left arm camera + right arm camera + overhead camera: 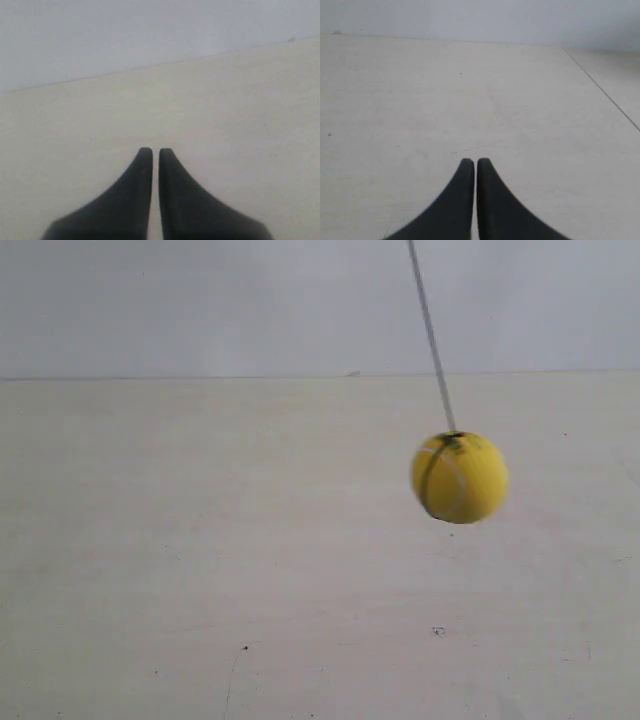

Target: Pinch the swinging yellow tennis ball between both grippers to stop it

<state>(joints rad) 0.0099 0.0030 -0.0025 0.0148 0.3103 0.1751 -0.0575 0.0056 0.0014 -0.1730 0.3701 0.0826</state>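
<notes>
The yellow tennis ball (459, 477) hangs in the air on a thin dark string (431, 338) at the right of the exterior view, slightly blurred, above the pale table. No arm or gripper shows in that view. In the left wrist view my left gripper (155, 150) is shut, its two black wedge jaws side by side with a hairline gap and nothing between them. My right gripper (473, 160) in the right wrist view is shut the same way, holding nothing. Neither wrist view shows the ball.
A pale, lightly scuffed table (250, 570) fills the scene, with a grey wall (200, 300) behind it. A seam or table edge (602, 90) runs diagonally in the right wrist view.
</notes>
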